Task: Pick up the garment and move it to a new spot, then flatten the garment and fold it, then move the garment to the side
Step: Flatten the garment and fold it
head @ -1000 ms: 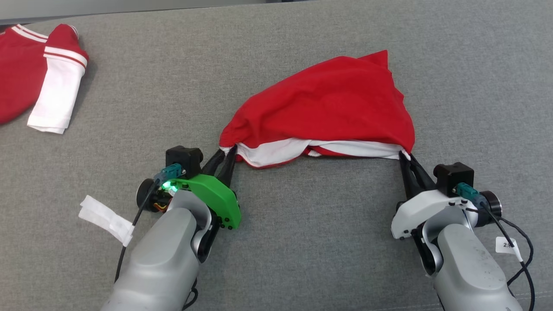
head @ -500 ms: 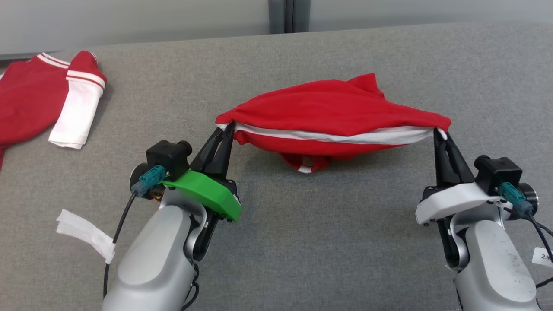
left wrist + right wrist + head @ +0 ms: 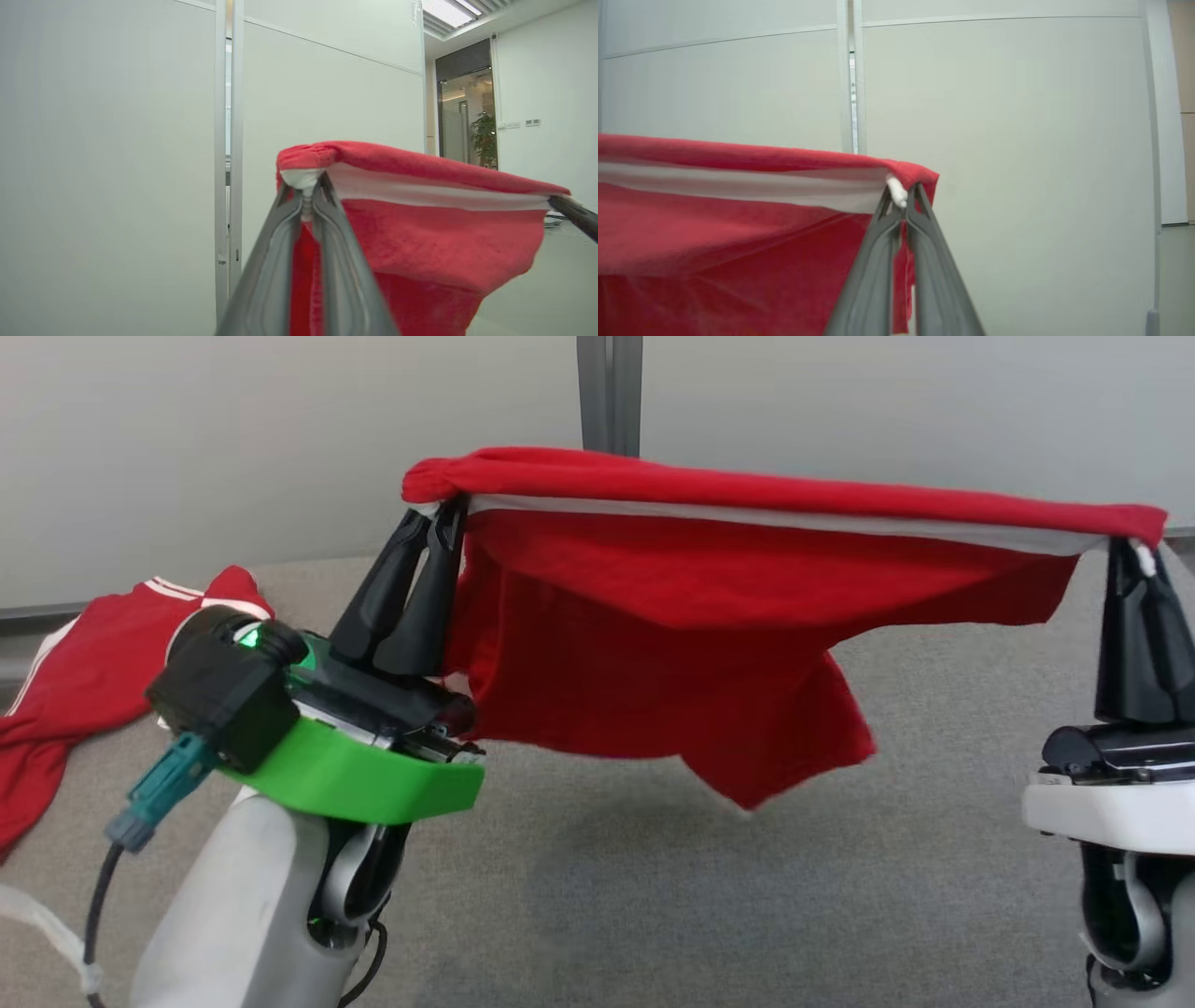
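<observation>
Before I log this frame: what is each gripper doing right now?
Left gripper: shut on the garment, pinching one end of its stretched top edge.
Right gripper: shut on the garment, pinching the other end.

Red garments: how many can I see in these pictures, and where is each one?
2. The held garment hangs stretched between the left gripper and the right gripper, above the grey surface. The red-and-white bundle lies on it at far left and may hide more pieces.
</observation>
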Tool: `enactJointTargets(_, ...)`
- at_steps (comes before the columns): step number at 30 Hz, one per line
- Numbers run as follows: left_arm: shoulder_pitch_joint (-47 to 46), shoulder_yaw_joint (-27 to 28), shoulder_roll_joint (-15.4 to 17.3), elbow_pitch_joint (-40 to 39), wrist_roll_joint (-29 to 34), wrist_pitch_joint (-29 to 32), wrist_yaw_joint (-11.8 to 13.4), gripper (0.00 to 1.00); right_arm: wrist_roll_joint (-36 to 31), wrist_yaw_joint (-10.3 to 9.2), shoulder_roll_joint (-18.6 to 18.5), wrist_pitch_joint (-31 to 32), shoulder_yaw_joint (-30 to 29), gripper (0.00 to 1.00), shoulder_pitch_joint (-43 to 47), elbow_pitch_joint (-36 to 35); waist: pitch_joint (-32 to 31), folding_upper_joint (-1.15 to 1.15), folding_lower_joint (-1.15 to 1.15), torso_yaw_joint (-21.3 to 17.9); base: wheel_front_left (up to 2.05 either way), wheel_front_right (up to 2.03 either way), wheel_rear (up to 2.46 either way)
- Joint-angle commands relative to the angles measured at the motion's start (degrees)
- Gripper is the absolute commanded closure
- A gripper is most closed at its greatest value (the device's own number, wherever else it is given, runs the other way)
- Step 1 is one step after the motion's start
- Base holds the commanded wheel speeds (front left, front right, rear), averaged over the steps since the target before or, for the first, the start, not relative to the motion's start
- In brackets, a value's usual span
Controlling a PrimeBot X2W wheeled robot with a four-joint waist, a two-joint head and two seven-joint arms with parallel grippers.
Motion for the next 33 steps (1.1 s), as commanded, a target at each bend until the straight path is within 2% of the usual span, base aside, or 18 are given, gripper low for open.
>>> enactJointTargets(1, 1.31, 0.64, 0.93, -2.71, -0.83, 1.66, 0.81, 1.00, 0.32, -0.10, -0.20, 1.01, -0.65, 1.00, 1.16, -2.98, -1.73, 0.00, 0.00, -1.14, 0.00, 0.00, 0.00)
enactJointTargets(6, 1.61, 2.14, 2.62, -10.54, -4.11, 8.11, 2.30, 1.00, 0.28, -0.10, -0.16, 4.78, -0.79, 1.00, 2.58, -11.23, -1.29, 0.00, 0.00, -1.63, 0.00, 0.00, 0.00)
enactJointTargets(9, 1.25, 1.87, 3.15, -9.32, -6.47, 12.13, 2.13, 1.00, 0.63, -0.10, -0.17, 6.77, -0.07, 1.00, 3.20, -11.68, -0.02, 0.00, 0.00, -1.73, 0.00, 0.00, 0.00)
enactJointTargets(12, -1.10, 1.24, 2.87, -5.07, -8.04, 14.01, 1.25, 1.00, 2.26, -0.09, -0.16, 7.48, 0.72, 1.00, 2.87, -8.36, 2.16, 0.00, 0.00, -1.90, 0.00, 0.00, 0.00)
enactJointTargets(17, -10.30, 0.54, 2.19, 6.12, -8.71, 17.36, -0.76, 1.00, 2.30, -0.08, -0.18, 7.48, 3.72, 1.00, -6.63, 3.34, 9.76, 0.00, 0.00, -3.37, 0.00, 0.00, 0.00)
enactJointTargets(20, -20.63, 1.44, 2.91, 14.85, -6.82, 17.82, -1.62, 1.00, -0.06, -0.08, -0.22, 6.48, 4.99, 1.00, -18.14, 12.23, 14.45, 0.00, 0.00, -4.87, 0.00, 0.00, 0.00)
enactJointTargets(26, -38.79, 4.25, 2.08, 30.30, -2.78, 10.14, -1.97, 1.00, -1.30, -0.11, -0.19, -1.01, 4.43, 1.00, -39.89, 28.73, 21.07, 0.00, 0.00, -8.10, 0.00, 0.00, 0.00)
enactJointTargets(29, -42.04, 3.54, 1.62, 36.94, -1.21, 6.41, -2.63, 1.00, -1.08, -0.10, -0.10, -4.31, 6.46, 1.00, -43.83, 35.18, 22.60, 0.00, 0.00, -8.57, 0.00, 0.00, 0.00)
enactJointTargets(33, -39.52, 2.04, -0.30, 43.77, -2.27, 2.85, -3.77, 1.00, 0.08, -0.10, -0.20, -6.90, 10.55, 1.00, -41.74, 42.00, 23.59, 0.00, 0.00, -8.23, 0.00, 0.00, 0.00)
